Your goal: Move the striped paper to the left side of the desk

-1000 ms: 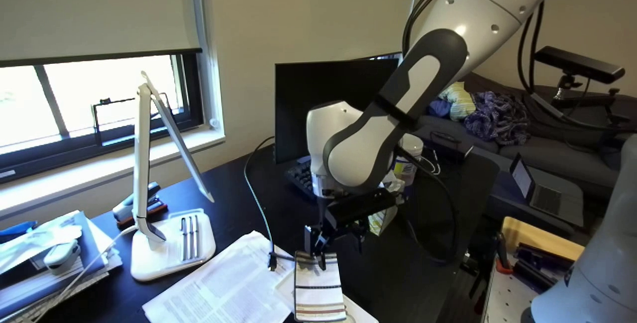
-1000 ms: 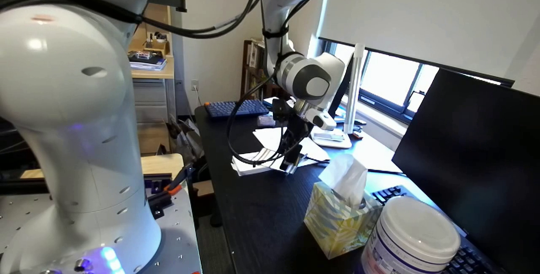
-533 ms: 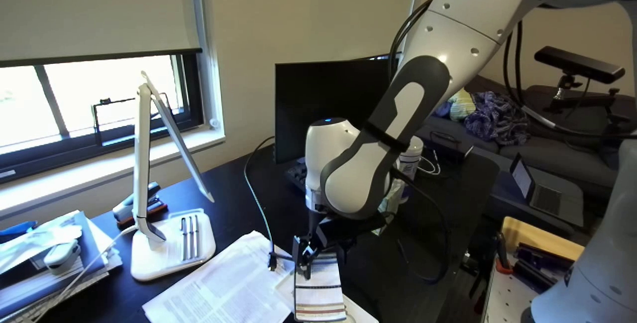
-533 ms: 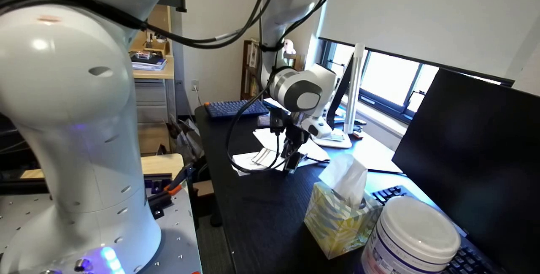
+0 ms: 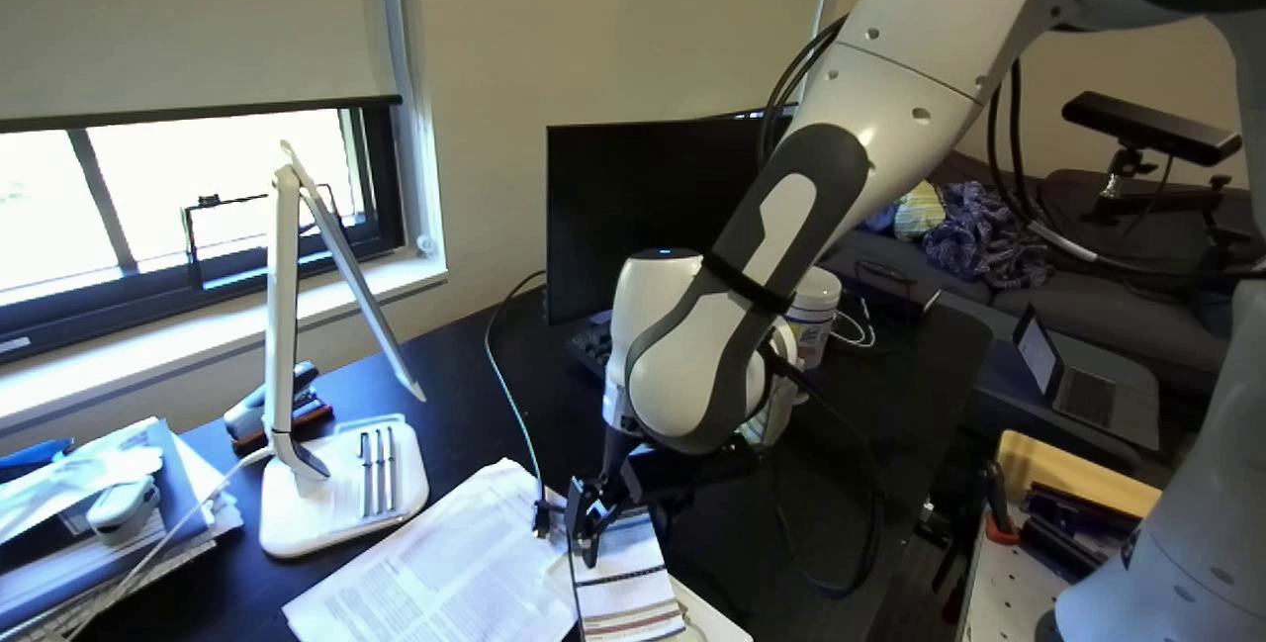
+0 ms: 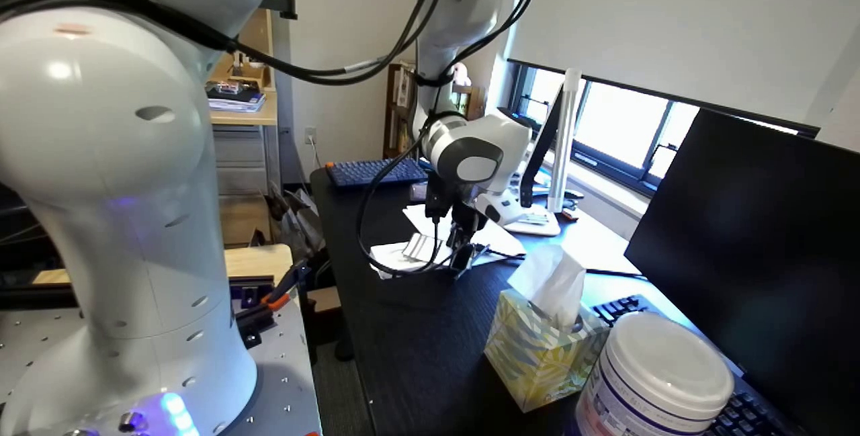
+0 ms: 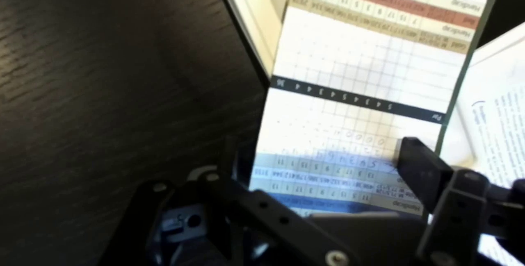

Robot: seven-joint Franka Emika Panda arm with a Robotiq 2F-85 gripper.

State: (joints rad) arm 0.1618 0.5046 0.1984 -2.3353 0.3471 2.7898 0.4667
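The striped paper is a small white card with dark, brown and blue stripes. It lies on other papers on the black desk, and also shows in an exterior view. In the wrist view the striped paper fills the middle, slightly tilted, and its lower end is hidden by the gripper. My gripper is open. One finger stands beside the card's left edge and the other overlaps its right part; I cannot tell if they touch it. The gripper is low over the desk in both exterior views.
Large printed sheets lie beside the card. A white lamp and a cable stand and run behind them. A monitor, a tissue box, a white tub and a keyboard are on the desk.
My gripper has come down to the card and moved left in an exterior view. The card's end near the gripper has shifted left, so the card is turned a little.
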